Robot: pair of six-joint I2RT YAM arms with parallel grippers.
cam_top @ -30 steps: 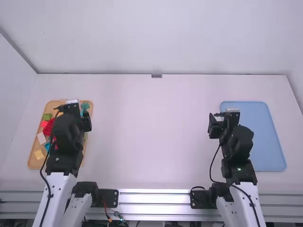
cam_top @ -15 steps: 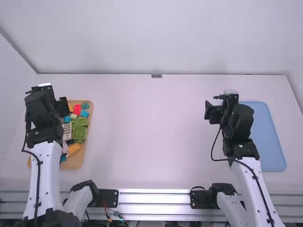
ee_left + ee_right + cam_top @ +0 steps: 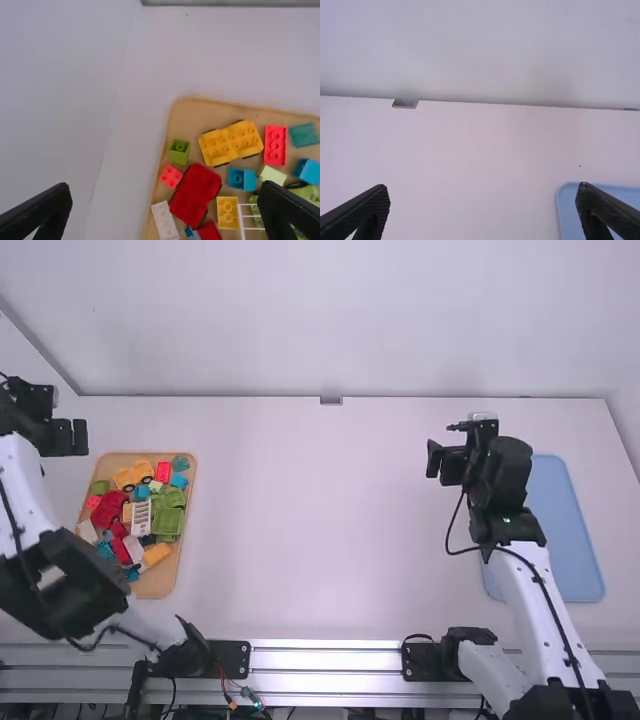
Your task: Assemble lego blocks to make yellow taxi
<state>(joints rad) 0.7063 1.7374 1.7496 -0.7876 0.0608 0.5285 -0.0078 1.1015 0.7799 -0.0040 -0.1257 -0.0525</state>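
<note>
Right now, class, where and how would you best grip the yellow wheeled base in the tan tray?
Likely best: the yellow base at its middle, from straight above, a finger on each long side. It lies studs up, its black wheels sit towards the ends, and the red brick near one end might hamper an end grip.

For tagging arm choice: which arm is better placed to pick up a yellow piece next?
Left, I'd judge. The open left gripper is beside the brown tray holding the yellow wheeled piece; the right gripper, also open, is across the table near the blue tray.
</note>
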